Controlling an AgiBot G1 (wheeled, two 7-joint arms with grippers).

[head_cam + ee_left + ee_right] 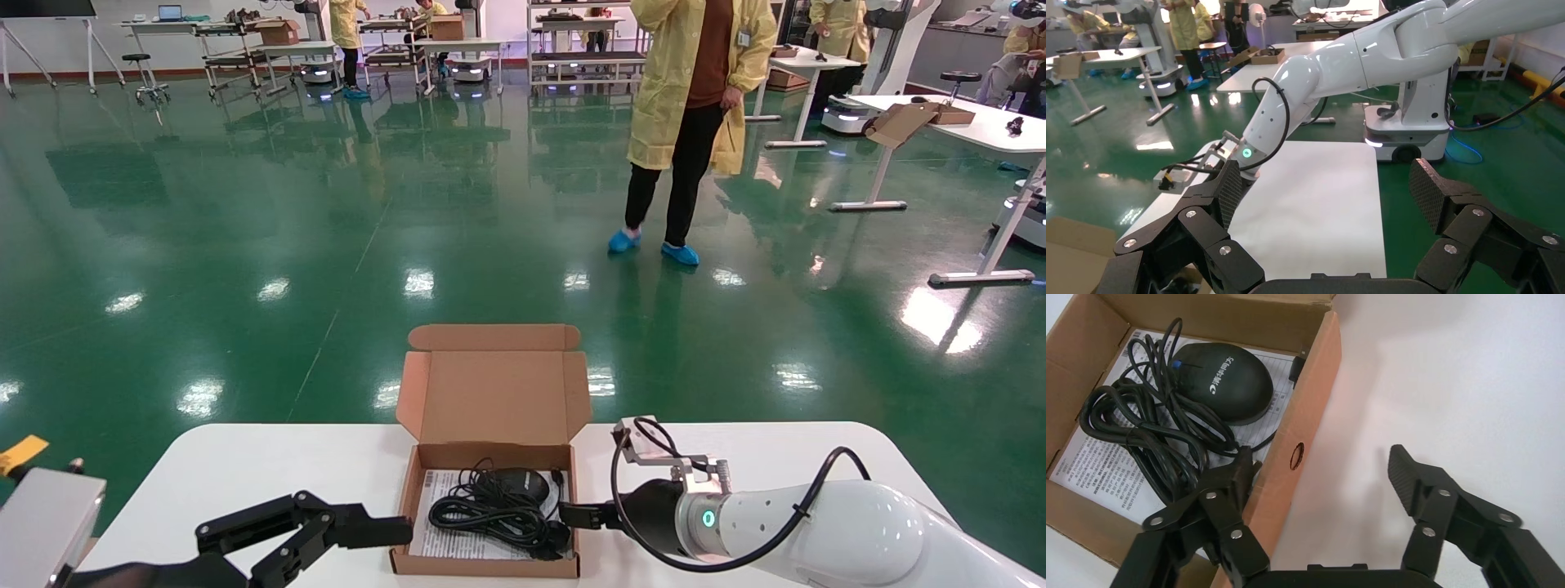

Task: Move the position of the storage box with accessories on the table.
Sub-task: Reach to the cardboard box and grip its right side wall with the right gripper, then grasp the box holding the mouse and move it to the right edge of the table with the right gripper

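The open brown storage box [490, 392] stands on the white table [245, 465], its lid raised at the far side. Inside lie a black mouse [516, 483], its coiled cable [482, 514] and a white printed sheet [437, 494]. My right gripper [576, 514] is open and straddles the box's right wall [1309, 410]: one finger [1242, 471] is inside over the cable [1138, 429], the other [1407, 471] outside over the table. The mouse [1223, 380] lies just beyond the inner finger. My left gripper [368, 539] is open high above the table; its own view shows a bit of cardboard [1070, 257].
A person in a yellow coat [695, 73] stands on the green floor beyond the table. Other white tables [964, 114] and carts stand far off. My right arm [1340, 67] crosses the left wrist view above the bare tabletop [1315, 202].
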